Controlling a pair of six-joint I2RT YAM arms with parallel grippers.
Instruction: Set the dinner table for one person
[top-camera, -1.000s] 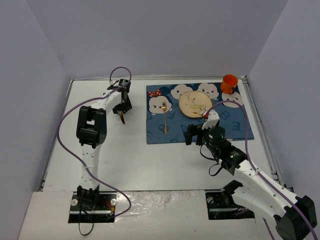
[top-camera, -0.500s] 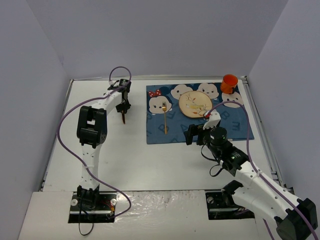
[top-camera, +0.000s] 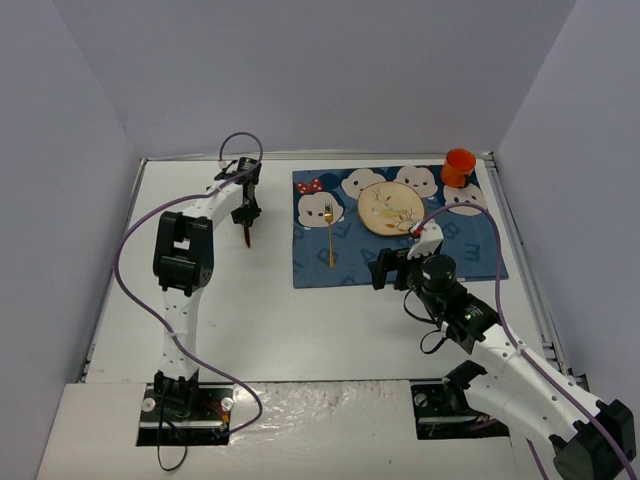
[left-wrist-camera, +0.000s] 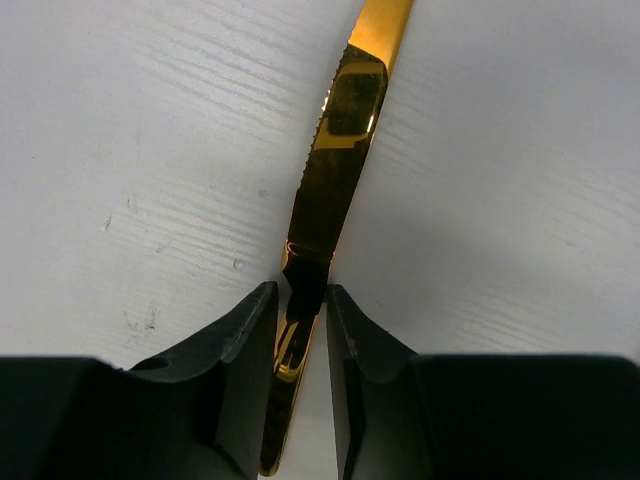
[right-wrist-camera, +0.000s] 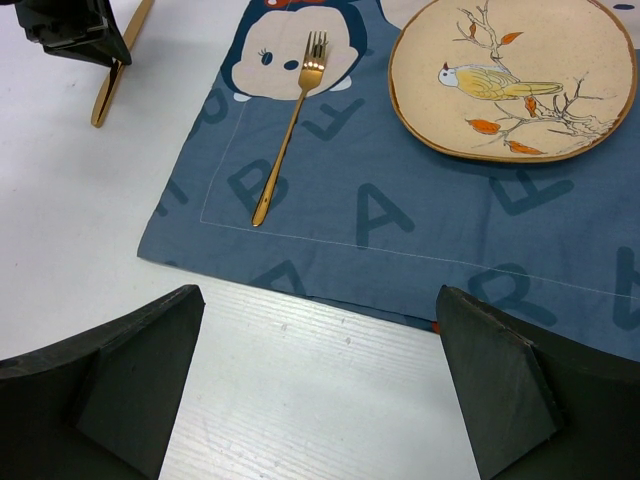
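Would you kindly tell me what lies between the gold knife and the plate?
The gold fork lies there on the blue mat, left of the plate and right of the knife; the top view shows it.

table (top-camera: 250, 310) white | mat (right-wrist-camera: 400, 230) blue, mouse faces | plate (right-wrist-camera: 430, 95) cream, bird print | fork (right-wrist-camera: 290, 130), knife (left-wrist-camera: 335, 170) gold | cup (top-camera: 459, 166) orange

The dinner table (top-camera: 260, 320) is flat, white, rectangular, thinly metal-rimmed.
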